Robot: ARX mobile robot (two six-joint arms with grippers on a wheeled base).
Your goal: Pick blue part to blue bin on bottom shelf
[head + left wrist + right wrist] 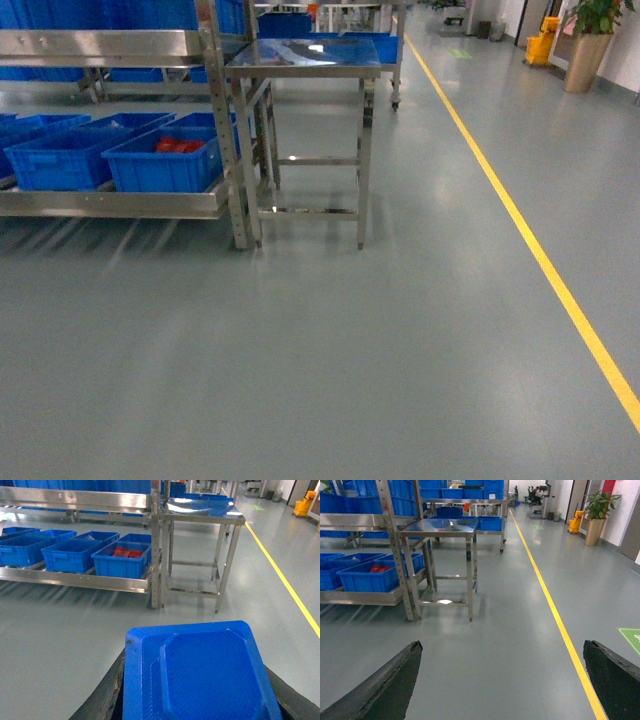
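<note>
Only the left wrist camera shows the blue part [200,672], a moulded blue plastic piece filling the foreground between the black fingers [102,700] of the left gripper [200,702], which pinch it from both sides. From the head view neither arm is visible, just grey floor [350,360], a yellow line [540,255] and the small steel table [305,60] standing just beside the rack. On the bottom shelf [75,579], blue crates sit in a row; the crate nearest the upright holds red bags [127,553], and the blue bin [70,555] stands next to it. The right wrist view shows the right gripper [502,680] spread wide with nothing between its fingers, plus a potted plant [597,515] and a yellow mop bucket [576,522] down the aisle.
</note>
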